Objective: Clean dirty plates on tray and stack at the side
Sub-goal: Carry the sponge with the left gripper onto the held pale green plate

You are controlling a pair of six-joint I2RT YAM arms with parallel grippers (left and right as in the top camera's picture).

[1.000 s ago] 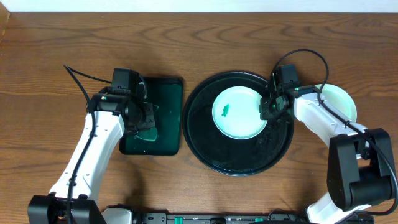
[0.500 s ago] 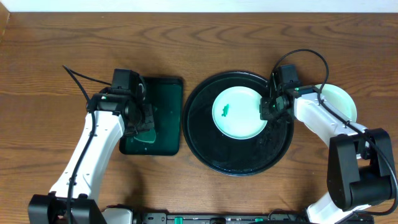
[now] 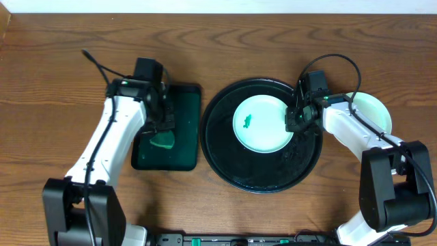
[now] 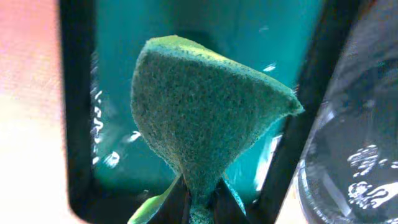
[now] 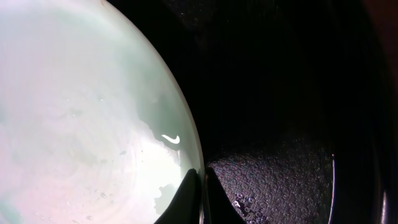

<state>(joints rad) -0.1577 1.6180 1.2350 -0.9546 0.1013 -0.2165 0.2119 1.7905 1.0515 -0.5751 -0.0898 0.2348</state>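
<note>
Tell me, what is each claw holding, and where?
Left gripper pinches a green sponge by its narrow end; right gripper holds the plate by its rim.

This appears to be a robotics lab workstation. A wood-grain table [image 3: 273,41] holds a round black tray [image 3: 266,171], with a white left arm [image 3: 102,156] and right arm [image 3: 351,130] rising from the near edge on either side of the tray, their cables [image 3: 333,57] exposed. A pale wall strip [image 3: 218,5] runs beyond the tray.
</note>
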